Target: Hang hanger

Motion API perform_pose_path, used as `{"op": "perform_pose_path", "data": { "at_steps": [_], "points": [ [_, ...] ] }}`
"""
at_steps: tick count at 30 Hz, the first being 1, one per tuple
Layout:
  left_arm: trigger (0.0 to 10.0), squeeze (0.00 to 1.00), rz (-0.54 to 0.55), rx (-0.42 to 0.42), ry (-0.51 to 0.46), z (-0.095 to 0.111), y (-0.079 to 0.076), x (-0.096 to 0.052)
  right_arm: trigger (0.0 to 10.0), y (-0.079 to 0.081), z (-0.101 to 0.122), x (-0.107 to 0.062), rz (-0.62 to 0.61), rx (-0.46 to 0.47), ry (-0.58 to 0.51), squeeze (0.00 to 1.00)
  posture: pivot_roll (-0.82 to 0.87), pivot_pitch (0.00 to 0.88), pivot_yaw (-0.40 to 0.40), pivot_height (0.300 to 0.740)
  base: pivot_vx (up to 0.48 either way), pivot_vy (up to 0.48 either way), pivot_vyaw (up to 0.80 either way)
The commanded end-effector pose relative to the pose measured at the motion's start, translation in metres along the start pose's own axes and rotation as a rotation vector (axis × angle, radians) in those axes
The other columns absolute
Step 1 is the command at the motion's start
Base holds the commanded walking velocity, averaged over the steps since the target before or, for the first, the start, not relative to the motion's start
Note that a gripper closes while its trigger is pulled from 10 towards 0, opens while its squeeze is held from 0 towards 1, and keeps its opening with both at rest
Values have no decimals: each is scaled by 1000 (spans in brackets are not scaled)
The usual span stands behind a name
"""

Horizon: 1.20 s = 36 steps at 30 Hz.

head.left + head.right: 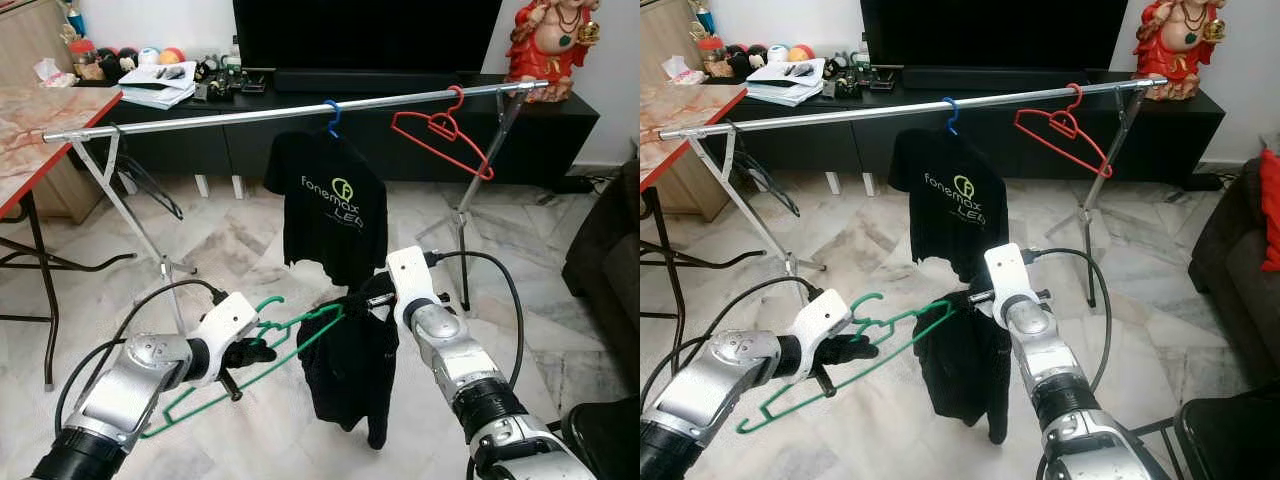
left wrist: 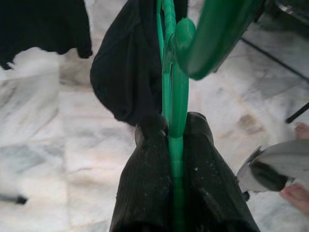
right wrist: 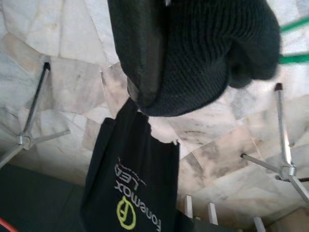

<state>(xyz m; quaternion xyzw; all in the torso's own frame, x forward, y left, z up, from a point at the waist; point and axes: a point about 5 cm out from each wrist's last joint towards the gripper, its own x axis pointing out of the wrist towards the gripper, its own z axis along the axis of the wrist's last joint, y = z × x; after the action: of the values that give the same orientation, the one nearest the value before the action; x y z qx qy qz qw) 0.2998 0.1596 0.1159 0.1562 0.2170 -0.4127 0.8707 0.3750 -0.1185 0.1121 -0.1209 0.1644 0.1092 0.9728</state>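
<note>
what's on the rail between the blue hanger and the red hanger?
Nothing; in the left eye view, the rail is bare between the blue hanger and red hanger.

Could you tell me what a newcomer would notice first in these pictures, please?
First, the green plastic hanger low in the foreground, next to a dark black garment, gripped by the left gripper while the right gripper holds the cloth. Behind runs a long silver metal rail, carrying a black printed T-shirt on a blue hanger at its middle and an empty red hanger further right.
</note>
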Motion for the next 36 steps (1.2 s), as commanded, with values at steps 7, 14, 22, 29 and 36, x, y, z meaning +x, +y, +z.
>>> {"op": "perform_pose_path", "data": {
  "at_steps": [7, 14, 22, 29, 36],
  "points": [
    [10000, 0, -23, -27, -119, 18, -2, 1, 10000, 12, 15, -2, 79, 58, -50, 0, 39, 71, -1, 740, 0, 0, 0],
    [10000, 0, 67, -9, -117, 21, 4, 8, 10000, 21, 28, -6, 117, 129, -81, 0, 37, 68, 1, 740, 0, 0, 0],
    [10000, 0, 50, -10, -127, 23, 2, 10, 10000, 21, 18, -9, 104, 135, -42, 0, 31, 63, 2, 740, 0, 0, 0],
    [10000, 0, 166, 4, -108, 23, 12, 10, 10000, 8, -6, -10, 6, 81, 26, 0, 36, 55, 3, 740, 0, 0, 0],
    [10000, 0, 67, 0, -140, 26, 2, 12, 10000, 7, -5, -13, 30, 97, 15, 0, 28, 46, 10, 740, 0, 0, 0]
  ]
}}
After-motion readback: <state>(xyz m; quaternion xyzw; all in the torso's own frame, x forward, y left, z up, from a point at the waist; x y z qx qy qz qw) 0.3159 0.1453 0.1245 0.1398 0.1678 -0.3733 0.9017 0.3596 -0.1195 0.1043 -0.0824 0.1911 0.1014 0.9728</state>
